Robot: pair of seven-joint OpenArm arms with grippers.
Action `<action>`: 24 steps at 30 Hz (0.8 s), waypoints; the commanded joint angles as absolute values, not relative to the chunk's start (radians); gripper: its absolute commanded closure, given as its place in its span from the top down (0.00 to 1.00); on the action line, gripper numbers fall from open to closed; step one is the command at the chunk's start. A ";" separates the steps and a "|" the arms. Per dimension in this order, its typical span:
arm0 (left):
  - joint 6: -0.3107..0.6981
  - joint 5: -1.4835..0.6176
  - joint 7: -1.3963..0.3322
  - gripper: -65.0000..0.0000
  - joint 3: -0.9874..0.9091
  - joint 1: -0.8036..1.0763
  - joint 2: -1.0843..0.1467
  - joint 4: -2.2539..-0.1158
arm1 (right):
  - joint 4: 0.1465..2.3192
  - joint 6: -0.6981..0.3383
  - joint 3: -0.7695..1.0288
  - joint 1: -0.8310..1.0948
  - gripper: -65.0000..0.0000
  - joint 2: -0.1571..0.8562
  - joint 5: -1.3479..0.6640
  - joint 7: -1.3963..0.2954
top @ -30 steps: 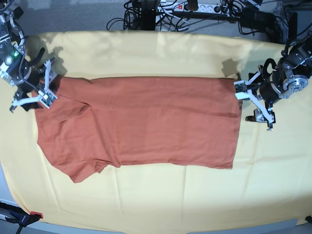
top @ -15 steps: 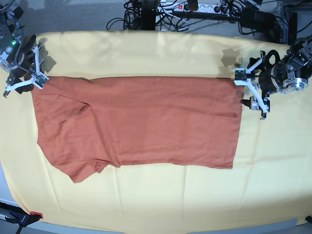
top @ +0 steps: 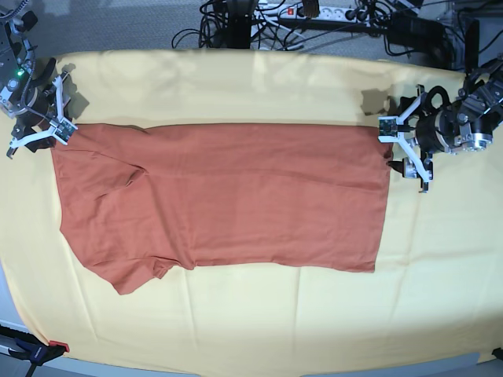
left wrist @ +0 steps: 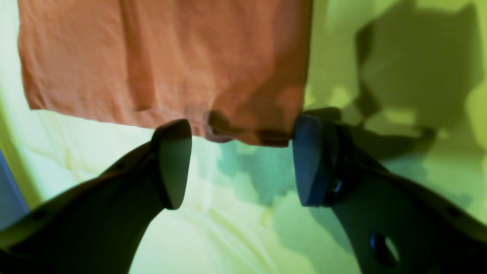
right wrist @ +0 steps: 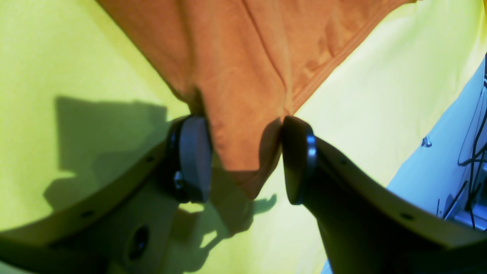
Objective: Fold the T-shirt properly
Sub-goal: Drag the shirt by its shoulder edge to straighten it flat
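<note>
I've got the T-shirt (top: 224, 196) flat on the yellow cloth (top: 259, 314), left gripper (top: 405, 149) gaping at its hem corner, right gripper (top: 43, 118) part-open straddling the shoulder corner, nothing pinched, ready for folding.

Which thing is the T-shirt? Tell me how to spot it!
Look at the big pale yellow cloth covering the whole table. Lying flat across its middle is the T-shirt, with one short sleeve poking out at the lower left. It is the only rust-orange thing there; everything around it is yellow.

Rust-orange T-shirt (top: 228, 196), pale yellow cloth (top: 236, 322)
</note>
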State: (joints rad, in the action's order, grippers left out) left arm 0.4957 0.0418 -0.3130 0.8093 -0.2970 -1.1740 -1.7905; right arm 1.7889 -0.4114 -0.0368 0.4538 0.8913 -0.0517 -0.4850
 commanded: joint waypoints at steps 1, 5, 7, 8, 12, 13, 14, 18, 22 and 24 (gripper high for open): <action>0.505 0.055 -0.309 0.64 0.797 -0.310 -1.183 -1.779 | 1.797 -0.416 -0.026 0.449 0.46 0.912 -0.052 -0.474; 0.514 0.055 -0.288 0.64 0.797 -0.310 -1.154 -1.763 | 1.797 -0.416 -0.026 0.449 0.46 0.912 -0.053 -0.470; 0.514 0.054 -0.288 0.51 0.797 -0.311 -1.140 -1.764 | 1.797 -0.416 -0.026 0.448 0.46 0.912 -0.052 -0.469; 0.513 0.054 -0.289 0.38 0.797 -0.311 -1.135 -1.766 | 1.797 -0.414 -0.026 0.448 0.45 0.912 -0.051 -0.463; 0.513 0.054 -0.296 0.00 0.797 -0.311 -1.134 -1.782 | 1.798 -0.383 -0.026 0.448 0.00 0.912 -0.051 -0.463; 0.513 0.054 -0.300 0.00 0.797 -0.311 -1.137 -1.791 | 1.798 -0.377 -0.026 0.445 0.00 0.912 -0.051 -0.463; 0.513 0.054 -0.300 0.00 0.797 -0.311 -1.141 -1.801 | 1.798 -0.370 -0.026 0.445 0.00 0.912 -0.051 -0.463; 0.513 0.051 -0.300 0.00 0.796 -0.316 -1.172 -1.842 | 1.805 -0.365 -0.026 0.443 0.00 0.918 -0.051 -0.485; 0.513 0.051 -0.299 0.00 0.796 -0.316 -1.215 -1.881 | 1.824 -0.419 -0.026 0.443 0.00 0.929 -0.078 -0.574; 0.514 0.050 -0.295 0.00 0.796 -0.316 -1.232 -1.890 | 1.826 -0.457 -0.026 0.443 0.00 0.941 -0.131 -0.606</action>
